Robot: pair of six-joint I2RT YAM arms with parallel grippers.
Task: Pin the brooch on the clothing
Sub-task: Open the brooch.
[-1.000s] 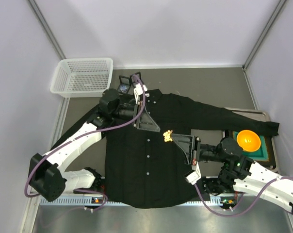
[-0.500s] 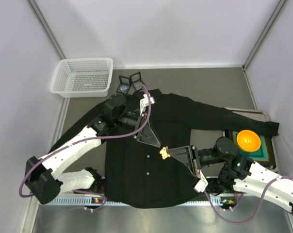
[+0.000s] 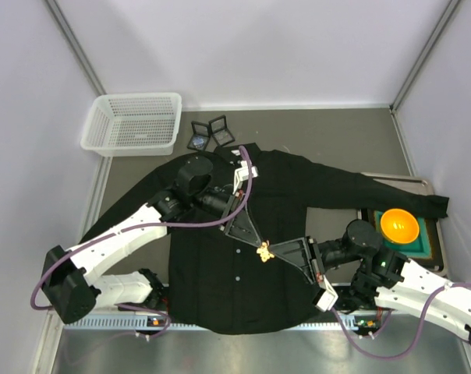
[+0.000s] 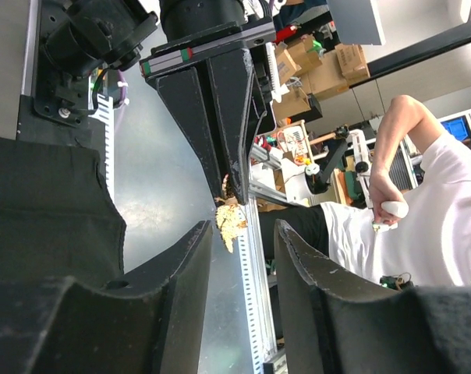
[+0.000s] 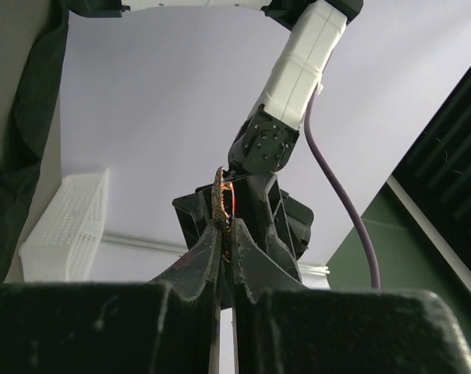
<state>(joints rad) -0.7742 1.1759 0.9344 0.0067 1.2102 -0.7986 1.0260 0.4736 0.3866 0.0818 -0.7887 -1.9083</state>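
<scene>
The grey worktop [image 3: 329, 140] carries the clothing [image 3: 212, 288], a black shirt spread flat with its front up; its long axis runs from the collar at the far side to the hem near the arm bases, and the sleeves stretch out to either side; the button row [image 3: 235, 277] follows that axis down the middle. Both arms reach in over the chest and their tips meet just beside the button row; the left tool [image 3: 255, 240] points almost level toward the right arm, its fingers [image 4: 185, 288] set narrowly apart with nothing between them; the right tool [image 3: 273, 251] points back toward it, closed tight on the brooch [image 3: 263, 250]. The brooch is small and gold; in the right wrist view it [image 5: 220, 199] stands on edge, its long axis in line with the fingers and sticking out past their tips; in the left wrist view it [image 4: 230, 220] hangs at the gap of the left tool, apart from both fingers. The step in hand looks like passing the brooch from the right tool to the left over the chest; whether it touches the cloth I cannot tell. Next, I judge, the left tool must close on the brooch; then the right can let it go.
</scene>
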